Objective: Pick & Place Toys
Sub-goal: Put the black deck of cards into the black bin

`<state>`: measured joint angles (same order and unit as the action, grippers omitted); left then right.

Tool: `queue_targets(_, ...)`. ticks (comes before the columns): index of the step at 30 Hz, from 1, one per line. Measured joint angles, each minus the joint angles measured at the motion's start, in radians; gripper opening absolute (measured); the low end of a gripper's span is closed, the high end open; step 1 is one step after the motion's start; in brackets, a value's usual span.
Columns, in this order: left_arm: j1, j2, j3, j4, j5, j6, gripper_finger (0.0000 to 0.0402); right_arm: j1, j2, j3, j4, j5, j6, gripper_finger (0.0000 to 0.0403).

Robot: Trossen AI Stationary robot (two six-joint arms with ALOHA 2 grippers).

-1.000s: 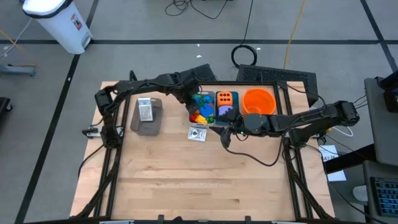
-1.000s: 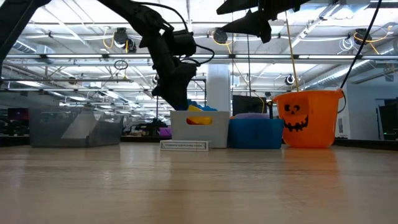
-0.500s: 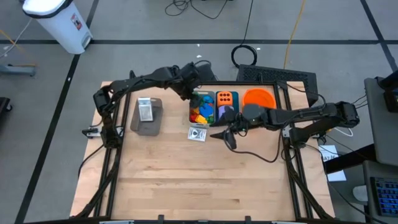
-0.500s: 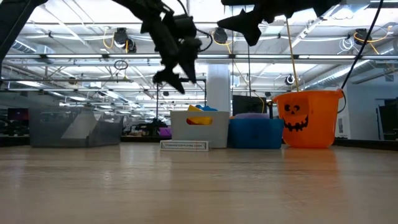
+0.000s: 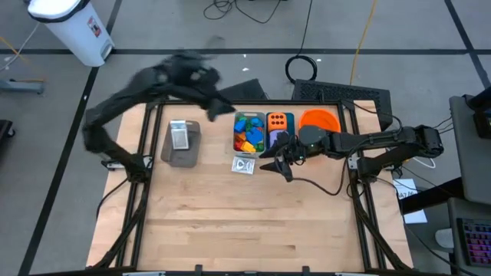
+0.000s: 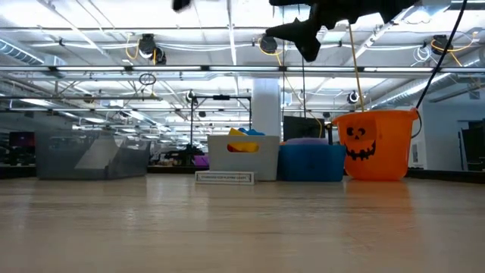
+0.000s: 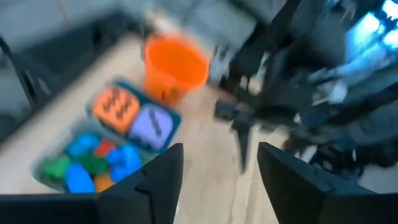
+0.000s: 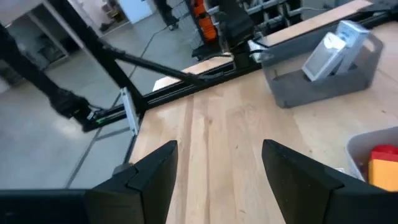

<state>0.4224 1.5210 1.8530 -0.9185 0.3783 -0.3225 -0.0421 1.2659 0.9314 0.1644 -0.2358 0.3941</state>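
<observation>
A grey bin holds coloured bricks. Beside it a teal bin holds an orange die and a purple die. One white packet lies flat on the table. Another packet stands in a grey bin at the left. My left gripper is open and empty, high above the far left of the brick bin. My right gripper is open and empty, hovering just near-side of the teal bin.
An orange bucket with a face stands right of the teal bin at the far edge. A black frame runs along the table's sides. Bare wood fills the near half of the table.
My left gripper has risen fast from just above the brick bin, going up and toward the far left, and has tipped from pointing steeply down toward level. It carries nothing. My right gripper has stayed near the teal bin while its wrist has turned toward the left.
</observation>
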Motion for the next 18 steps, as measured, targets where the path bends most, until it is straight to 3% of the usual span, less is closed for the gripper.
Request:
queue_targets(7,-0.103,-0.225,0.002,0.014,-0.265,0.005,0.0188,0.071,0.070,0.000,0.001,0.082,-0.017,0.0226)
queue_targets(13,-0.221,-0.308,-0.028,0.013,-0.331,0.005,0.0169,0.112,0.223,0.000,0.029,0.167,-0.011,0.0226)
queue_targets(18,-0.304,-0.365,-0.147,0.052,-0.382,0.030,0.0152,0.113,0.352,0.005,0.101,0.243,0.062,0.0226)
